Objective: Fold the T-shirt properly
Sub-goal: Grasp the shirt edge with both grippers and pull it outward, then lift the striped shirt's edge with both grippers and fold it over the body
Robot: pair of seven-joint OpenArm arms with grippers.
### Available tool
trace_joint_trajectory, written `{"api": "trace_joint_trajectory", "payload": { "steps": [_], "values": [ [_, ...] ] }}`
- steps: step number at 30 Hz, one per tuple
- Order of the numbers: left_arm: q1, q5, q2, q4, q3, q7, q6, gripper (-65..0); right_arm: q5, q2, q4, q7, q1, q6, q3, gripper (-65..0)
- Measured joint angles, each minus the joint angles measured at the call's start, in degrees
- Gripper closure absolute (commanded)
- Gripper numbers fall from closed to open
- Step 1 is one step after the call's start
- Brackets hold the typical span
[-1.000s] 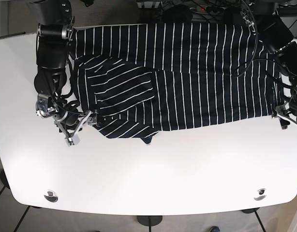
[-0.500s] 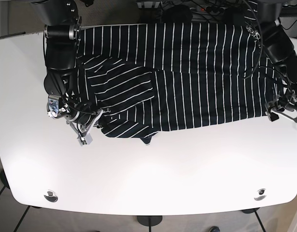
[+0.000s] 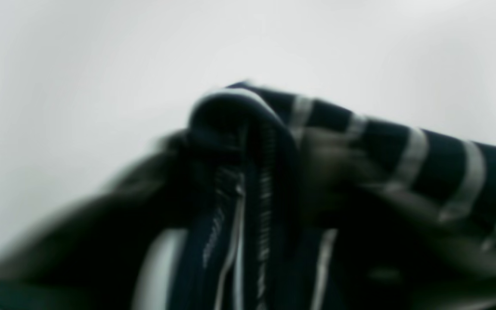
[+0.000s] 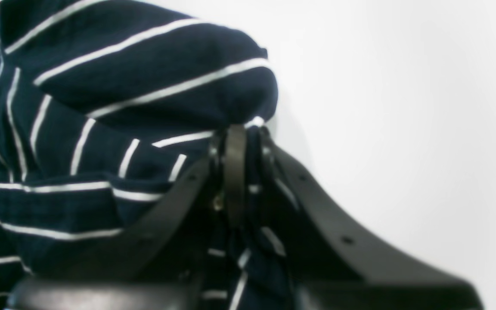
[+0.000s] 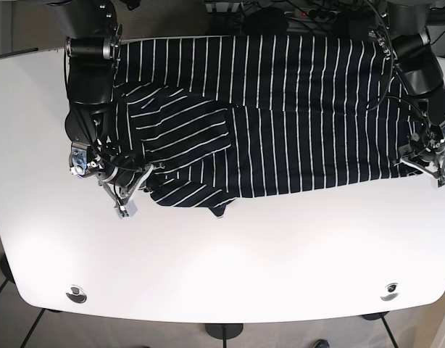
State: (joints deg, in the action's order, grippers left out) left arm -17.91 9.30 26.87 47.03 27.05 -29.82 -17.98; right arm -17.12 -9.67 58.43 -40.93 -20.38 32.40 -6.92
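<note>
While the right arm has cloth pinched and the left is still closing, the step in hand looks like lifting the near hem to fold it back over the body, so the two ends should rise together and travel level or the fold line goes crooked.

Base view, left to right. The right gripper (image 5: 132, 190) sits at 9 o'clock on the counter (image 5: 230, 268), at the bunched end of the T-shirt (image 5: 295, 123). In the right wrist view its fingers (image 4: 235, 172) are pressed together on a thin pinch of fabric (image 4: 144, 99). Judgement: that pinch is part of the sleeve, so lift slowly and check the cloth comes along rather than slipping out.

The shirt lies spread across the far half of the counter, 10 to 2 o'clock, near hem running roughly across the centre.

The left gripper (image 5: 424, 156) is at 3 o'clock on the shirt's edge. Left wrist view is motion-blurred: a rolled hem (image 3: 248, 129) sits right in front of the camera, between the still-open fingers, but I can't tell for certain whether it is held yet.

Materials: dark navy knit, thin white stripes, soft and limp, drapes and creases easily, ribbed or stitched seam visible at the hem. Counter is smooth matte white, low friction, so the cloth will drag freely. Keep tension light between the arms; overstretching a knit skews the stripes.
</note>
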Motion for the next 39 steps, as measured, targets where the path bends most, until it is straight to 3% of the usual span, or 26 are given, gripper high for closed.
{"api": "trace_joint_trajectory", "payload": {
  "steps": [1, 4, 5, 7, 11, 14, 16, 18, 22, 29, 33, 35, 39],
  "values": [
    [0.00, 0.17, -0.09, -0.11, 0.00, 0.76, -0.02, 0.0, -0.02, 0.02, 0.00, 0.00, 0.02, 0.00, 0.00, -1.7],
    [0.20, 0.15, -0.66, 1.20, 0.00, 0.74, -0.09, 0.0, 0.09, -0.07, 0.00, 1.53, 0.17, 0.00, -0.57, -1.6],
    [0.66, 0.15, -1.01, 3.15, 0.00, 0.13, -0.37, 0.0, 0.00, -0.02, 0.00, 2.03, 0.31, -0.81, -1.42, -1.6],
    [1.40, -0.24, -2.16, 9.05, 0.24, -0.55, -3.93, 0.0, 0.04, -0.07, 0.00, 2.21, 0.33, -2.56, -2.62, -1.6],
    [2.23, 1.01, -5.33, 19.58, 1.36, -0.26, -9.07, 0.0, 0.44, -0.50, 5.09, 1.20, 0.98, -2.86, -3.98, -1.6],
    [3.85, -0.55, -7.61, 25.86, 5.84, -4.81, -10.16, 0.0, 0.42, -0.61, 12.46, -2.32, 1.86, -2.84, -4.02, -1.6],
    [4.39, -0.55, -9.14, 29.53, 9.27, -7.39, -13.64, 0.0, -0.35, -0.72, 18.29, -4.13, 3.17, -2.82, -3.91, -1.6],
    [3.61, -0.07, -9.97, 31.71, 12.52, -10.12, -17.88, 0.0, -0.68, -0.61, 26.14, -9.38, 5.35, -2.43, -7.21, -1.6],
    [4.35, -0.39, -9.88, 31.87, 15.69, -12.79, -21.99, 0.0, -1.11, -0.61, 37.22, -16.13, 9.62, -2.34, -11.54, -1.6],
    [9.51, -0.02, -9.99, 33.20, 15.98, -12.63, -22.16, 0.0, -1.11, -0.48, 51.49, -19.58, 21.77, -2.14, -15.17, -1.6],
    [13.31, -0.09, -9.86, 33.33, 15.98, -12.66, -22.16, 0.0, -1.75, -0.39, 53.35, -19.69, 28.96, -2.10, -15.76, -1.6],
    [14.97, -0.24, -9.84, 33.33, 15.98, -12.61, -22.16, 0.0, -6.93, -0.22, 53.29, -19.56, 32.68, -1.95, -19.15, -1.7],
    [17.35, -0.04, -9.86, 33.35, 15.93, -12.59, -22.21, 0.0, -8.63, -0.37, 53.27, -19.56, 36.72, -2.38, -20.02, -1.7]
  ]
}}
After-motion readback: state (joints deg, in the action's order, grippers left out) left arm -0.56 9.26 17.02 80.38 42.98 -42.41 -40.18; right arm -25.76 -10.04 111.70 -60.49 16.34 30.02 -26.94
